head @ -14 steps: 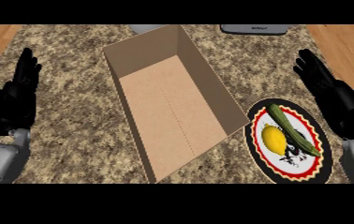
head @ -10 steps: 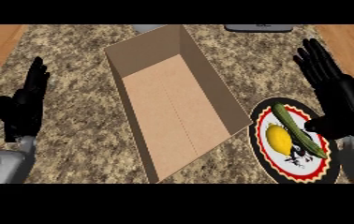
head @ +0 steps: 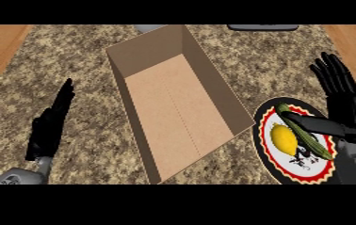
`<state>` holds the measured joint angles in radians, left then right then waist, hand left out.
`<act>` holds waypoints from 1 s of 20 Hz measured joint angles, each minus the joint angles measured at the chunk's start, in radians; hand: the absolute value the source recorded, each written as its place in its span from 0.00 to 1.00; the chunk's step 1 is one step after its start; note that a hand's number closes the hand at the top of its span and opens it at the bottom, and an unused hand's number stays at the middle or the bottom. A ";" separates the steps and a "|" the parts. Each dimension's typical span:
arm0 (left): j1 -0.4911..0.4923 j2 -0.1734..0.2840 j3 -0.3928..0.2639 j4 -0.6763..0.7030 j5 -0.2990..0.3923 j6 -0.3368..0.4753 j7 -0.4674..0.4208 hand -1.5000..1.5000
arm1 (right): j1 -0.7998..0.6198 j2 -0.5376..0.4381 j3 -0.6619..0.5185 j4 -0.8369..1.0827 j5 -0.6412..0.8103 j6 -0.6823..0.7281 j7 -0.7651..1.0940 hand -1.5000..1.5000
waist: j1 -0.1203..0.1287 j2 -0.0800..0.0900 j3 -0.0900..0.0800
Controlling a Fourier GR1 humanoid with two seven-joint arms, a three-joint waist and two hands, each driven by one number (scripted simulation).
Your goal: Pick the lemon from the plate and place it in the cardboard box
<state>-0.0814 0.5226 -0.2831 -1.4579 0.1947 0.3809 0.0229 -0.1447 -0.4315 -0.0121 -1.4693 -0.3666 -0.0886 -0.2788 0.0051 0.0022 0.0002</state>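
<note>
lemon [head: 283, 138] seen lower right on plate [head: 268, 156], beside a green vegetable [head: 303, 131] | judged light, firm, smooth, roll-prone; best taken across its middle | right hand [head: 338, 85] spread above plate, thumb over vegetable | left hand [head: 50, 121] straight-fingered, lower left | cardboard box [head: 139, 59] at centre

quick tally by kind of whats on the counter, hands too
cardboard box: 1
plate: 1
lemon: 1
green vegetable: 1
hands: 2, left hand, right hand
dark object at the far edge: 1
Total: 7
</note>
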 measured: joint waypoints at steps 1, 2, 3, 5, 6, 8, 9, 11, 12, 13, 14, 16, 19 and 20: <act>0.007 0.003 0.005 -0.005 0.000 -0.008 0.002 0.50 | 0.015 -0.001 -0.022 0.025 -0.013 0.033 -0.045 0.00 | -0.001 0.000 0.000; 0.018 -0.005 0.006 0.003 -0.006 -0.011 -0.013 0.50 | 0.013 -0.008 -0.036 0.068 -0.010 0.064 -0.087 0.00 | 0.000 0.000 0.000; 0.027 -0.002 0.011 0.004 -0.005 -0.023 -0.021 0.50 | 0.018 -0.021 -0.035 0.085 0.011 0.084 -0.116 0.00 | 0.000 0.000 0.001; 0.035 -0.010 0.001 -0.017 -0.016 -0.014 -0.007 0.50 | 0.037 -0.076 -0.032 0.100 0.053 0.124 -0.141 0.00 | -0.001 -0.001 0.001; 0.035 -0.018 -0.001 -0.012 -0.019 -0.012 -0.007 0.50 | 0.045 -0.108 -0.025 0.110 0.088 0.137 -0.157 0.00 | -0.002 -0.001 0.000; 0.031 -0.014 0.005 -0.008 -0.019 -0.019 -0.005 0.50 | 0.049 -0.181 -0.016 0.111 0.149 0.156 -0.155 0.00 | -0.004 -0.001 0.000; 0.027 -0.025 -0.002 -0.002 -0.028 -0.013 -0.007 0.50 | 0.042 -0.213 -0.008 0.119 0.179 0.166 -0.149 0.00 | -0.003 0.000 0.000; 0.026 -0.025 -0.005 -0.008 -0.035 -0.011 -0.001 0.50 | 0.044 -0.285 0.015 0.119 0.235 0.205 -0.132 0.00 | -0.002 -0.001 -0.001; 0.024 -0.022 -0.002 -0.014 -0.033 -0.013 0.008 0.50 | 0.051 -0.321 0.031 0.116 0.266 0.224 -0.125 0.00 | -0.002 -0.002 -0.001; 0.020 -0.022 -0.002 -0.014 -0.035 -0.014 0.013 0.50 | 0.050 -0.355 0.048 0.105 0.292 0.245 -0.104 0.00 | -0.002 -0.002 -0.001; 0.025 -0.022 -0.003 -0.017 -0.034 -0.017 0.013 0.50 | 0.050 -0.394 0.062 0.099 0.312 0.277 -0.084 0.00 | -0.001 -0.003 -0.002; 0.045 -0.017 0.001 -0.021 -0.033 -0.025 0.002 0.50 | 0.050 -0.447 0.101 0.081 0.363 0.318 -0.047 0.00 | 0.004 -0.003 -0.002; 0.050 -0.030 0.000 -0.021 -0.043 -0.018 -0.003 0.50 | 0.045 -0.487 0.162 0.018 0.414 0.379 0.038 0.00 | 0.002 -0.004 -0.002; 0.047 -0.037 -0.001 -0.015 -0.049 -0.015 -0.002 0.50 | 0.037 -0.486 0.182 0.001 0.430 0.393 0.072 0.00 | 0.002 -0.003 -0.002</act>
<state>-0.0342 0.4854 -0.2840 -1.4731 0.1459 0.3655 0.0212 -0.1082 -0.9176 0.1704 -1.4686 0.0633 0.3048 -0.2069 0.0066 -0.0010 -0.0019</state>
